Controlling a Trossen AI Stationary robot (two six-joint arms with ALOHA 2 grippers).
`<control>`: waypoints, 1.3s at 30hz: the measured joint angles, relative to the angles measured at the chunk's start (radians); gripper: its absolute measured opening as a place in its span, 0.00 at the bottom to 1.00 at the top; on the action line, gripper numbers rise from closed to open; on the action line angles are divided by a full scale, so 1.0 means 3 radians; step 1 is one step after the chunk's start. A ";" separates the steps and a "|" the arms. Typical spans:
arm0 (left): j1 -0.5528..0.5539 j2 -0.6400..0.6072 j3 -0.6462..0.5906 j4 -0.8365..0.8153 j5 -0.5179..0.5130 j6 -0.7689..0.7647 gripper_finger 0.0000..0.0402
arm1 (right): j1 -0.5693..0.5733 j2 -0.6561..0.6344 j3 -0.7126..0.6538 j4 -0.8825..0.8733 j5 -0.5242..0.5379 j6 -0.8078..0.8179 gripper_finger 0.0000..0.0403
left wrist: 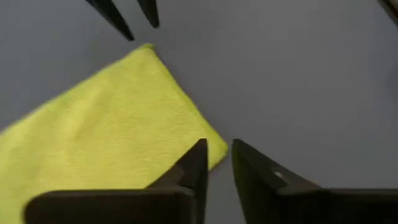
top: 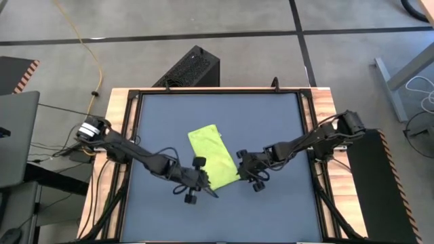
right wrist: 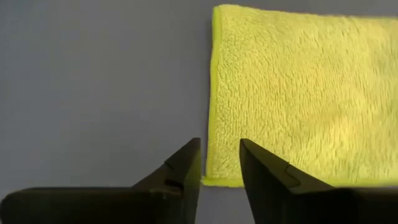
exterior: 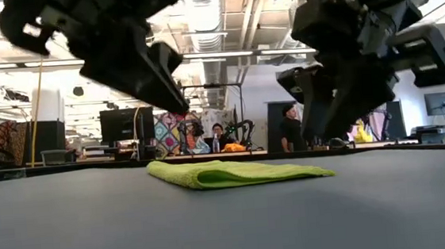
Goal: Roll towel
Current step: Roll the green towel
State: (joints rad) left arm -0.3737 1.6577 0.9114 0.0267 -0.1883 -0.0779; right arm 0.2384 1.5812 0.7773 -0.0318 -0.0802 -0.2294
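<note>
High view shows the small lime-green soft cloth towel (top: 214, 157) lying flat and folded mid-table, not yet rolled. Left gripper (top: 203, 184) and right gripper (top: 239, 168) hover at its near corners, fingers slightly parted, grasping nothing. All the rolling remains, I'd say.
</note>
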 joint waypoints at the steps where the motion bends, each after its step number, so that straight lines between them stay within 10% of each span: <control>1: -0.0023 0.0071 -0.0002 0.0081 0.0000 -0.0032 0.17 | -0.0008 0.0036 0.0000 0.0011 -0.0011 -0.0076 0.36; 9: -0.0099 0.0618 0.0173 0.0329 -0.0216 -0.0141 0.44 | -0.0039 0.0149 0.0000 0.0033 -0.0143 -0.0385 0.38; 16: -0.0094 0.0848 0.0180 0.0334 -0.0211 -0.0324 0.49 | -0.0105 0.0228 0.0001 0.0018 -0.0177 -0.0370 0.38; 29: -0.0017 0.0896 0.0190 -0.0014 -0.0024 -0.0729 0.10 | -0.0146 0.0671 0.0012 0.0103 -0.0256 -0.0139 0.36; 39: 0.0077 0.0869 0.0182 -0.0002 0.0313 -0.0976 0.00 | -0.0352 0.0614 0.0014 -0.0081 -0.0498 0.0382 0.04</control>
State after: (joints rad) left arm -0.3508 1.9183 0.9661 0.0261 -0.0943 -0.3708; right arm 0.1329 1.7654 0.7815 -0.0561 -0.2294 -0.1148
